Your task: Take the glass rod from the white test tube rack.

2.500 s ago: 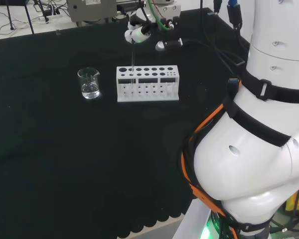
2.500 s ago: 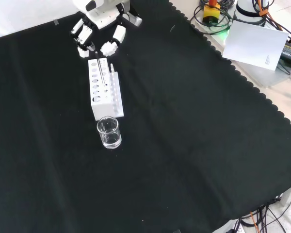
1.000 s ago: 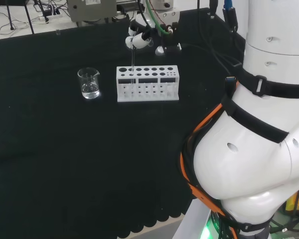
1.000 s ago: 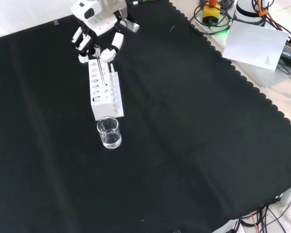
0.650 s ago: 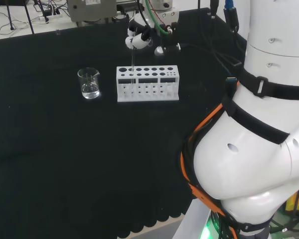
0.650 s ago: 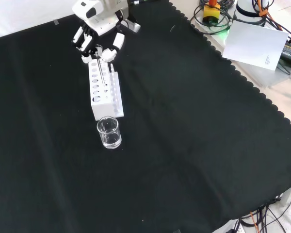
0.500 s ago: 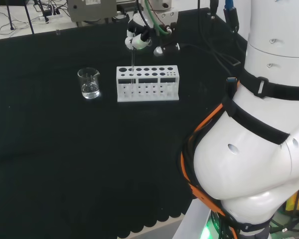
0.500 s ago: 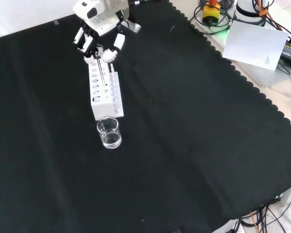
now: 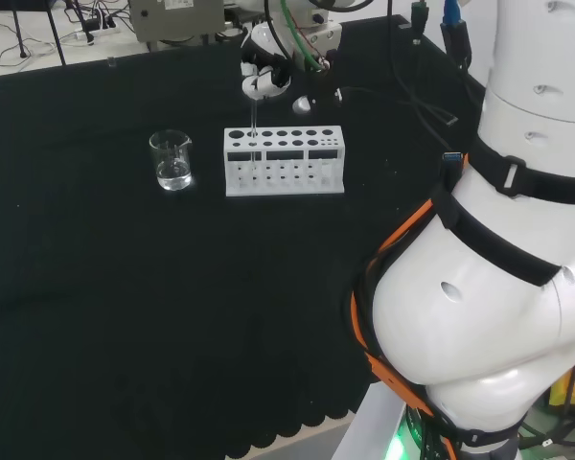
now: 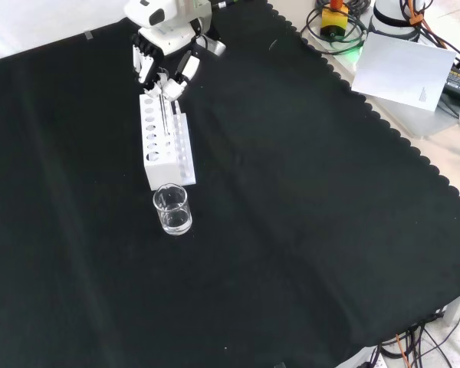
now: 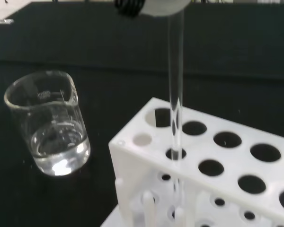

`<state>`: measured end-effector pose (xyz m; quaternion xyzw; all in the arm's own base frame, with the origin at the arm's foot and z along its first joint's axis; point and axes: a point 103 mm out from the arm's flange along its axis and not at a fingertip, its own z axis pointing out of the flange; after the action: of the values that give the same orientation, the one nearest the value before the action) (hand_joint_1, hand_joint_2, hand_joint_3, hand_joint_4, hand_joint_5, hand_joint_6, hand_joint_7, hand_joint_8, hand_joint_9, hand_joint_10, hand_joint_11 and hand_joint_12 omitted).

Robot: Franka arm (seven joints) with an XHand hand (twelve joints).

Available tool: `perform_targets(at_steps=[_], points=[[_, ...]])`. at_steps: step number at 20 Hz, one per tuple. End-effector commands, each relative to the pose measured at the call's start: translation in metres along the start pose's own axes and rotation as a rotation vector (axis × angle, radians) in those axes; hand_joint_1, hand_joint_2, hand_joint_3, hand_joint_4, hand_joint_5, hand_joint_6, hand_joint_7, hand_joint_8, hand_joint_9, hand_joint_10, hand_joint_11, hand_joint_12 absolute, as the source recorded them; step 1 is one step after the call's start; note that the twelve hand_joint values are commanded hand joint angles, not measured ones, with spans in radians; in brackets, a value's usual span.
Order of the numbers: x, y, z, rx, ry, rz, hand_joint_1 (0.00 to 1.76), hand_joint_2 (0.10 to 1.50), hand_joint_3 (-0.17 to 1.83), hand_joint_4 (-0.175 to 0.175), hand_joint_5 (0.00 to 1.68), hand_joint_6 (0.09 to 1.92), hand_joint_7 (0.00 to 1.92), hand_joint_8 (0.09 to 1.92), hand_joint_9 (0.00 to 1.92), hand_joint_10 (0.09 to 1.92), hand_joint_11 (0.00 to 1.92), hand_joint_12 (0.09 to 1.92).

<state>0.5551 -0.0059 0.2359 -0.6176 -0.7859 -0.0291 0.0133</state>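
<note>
Hand point(image 10: 162, 55) is pinching the top of the glass rod point(image 11: 175, 90), which is standing upright in a hole of the white rack point(image 9: 285, 162). Best to be lifting straight up, no tilt, until the tip is clearing the hole. Beaker point(image 9: 172, 160) is sitting at the rack's 9 o'clock in the head view, on the desk point(image 10: 307, 215).

The robot hand point(image 10: 162, 47) points down, fingers point(image 10: 187, 70) curled together in a pinch.

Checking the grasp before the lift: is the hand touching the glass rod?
Touching. In the front view the hand has its fingers closed round the top of the glass rod, which stands in the white rack.
</note>
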Motion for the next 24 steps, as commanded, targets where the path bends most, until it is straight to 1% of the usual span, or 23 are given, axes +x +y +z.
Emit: perform_targets(at_steps=[1,2,3,4,6,7,10,14,17,22,24], points=[[0.01,-0.001,-0.019,-0.176,0.016,-0.07,1.16,0.77,0.71,-0.175,0.99,1.16,1.37,1.29,1.57,1.04,1.38,1.03],[0.014,-0.002,-0.028,-0.209,0.014,-0.084,1.17,0.73,0.76,-0.175,1.03,1.11,1.41,1.25,1.59,1.01,1.4,1.03],[0.016,-0.003,-0.034,-0.224,0.011,-0.09,1.18,0.68,0.8,-0.175,1.07,1.07,1.45,1.21,1.62,0.97,1.42,1.03],[0.018,-0.003,-0.039,-0.229,0.005,-0.09,1.19,0.65,0.83,-0.175,1.11,1.03,1.47,1.18,1.64,0.94,1.44,1.03],[0.023,-0.005,-0.05,-0.214,-0.007,-0.091,1.2,0.61,0.86,-0.175,1.15,0.98,1.5,1.14,1.68,0.88,1.44,1.04],[0.025,-0.006,-0.056,-0.221,-0.022,-0.089,1.2,0.6,0.87,-0.175,1.16,0.95,1.51,1.12,1.69,0.86,1.44,1.04],[0.03,-0.009,-0.072,-0.222,-0.039,-0.092,1.2,0.58,0.89,-0.175,1.19,0.92,1.53,1.1,1.72,0.82,1.45,1.07],[0.04,-0.013,-0.105,-0.186,-0.065,-0.088,1.21,0.55,0.92,-0.175,1.21,0.89,1.54,1.08,1.75,0.79,1.45,1.09],[0.044,-0.023,-0.12,-0.192,-0.086,-0.093,1.21,0.54,0.93,-0.175,1.23,0.88,1.55,1.07,1.76,0.78,1.45,1.1],[0.052,-0.039,-0.133,-0.211,-0.096,-0.105,1.21,0.52,0.94,-0.175,1.24,0.86,1.56,1.07,1.77,0.77,1.45,1.11],[0.06,-0.044,-0.136,-0.22,-0.095,-0.121,1.22,0.52,0.95,-0.175,1.25,0.85,1.56,1.07,1.77,0.77,1.45,1.11]])
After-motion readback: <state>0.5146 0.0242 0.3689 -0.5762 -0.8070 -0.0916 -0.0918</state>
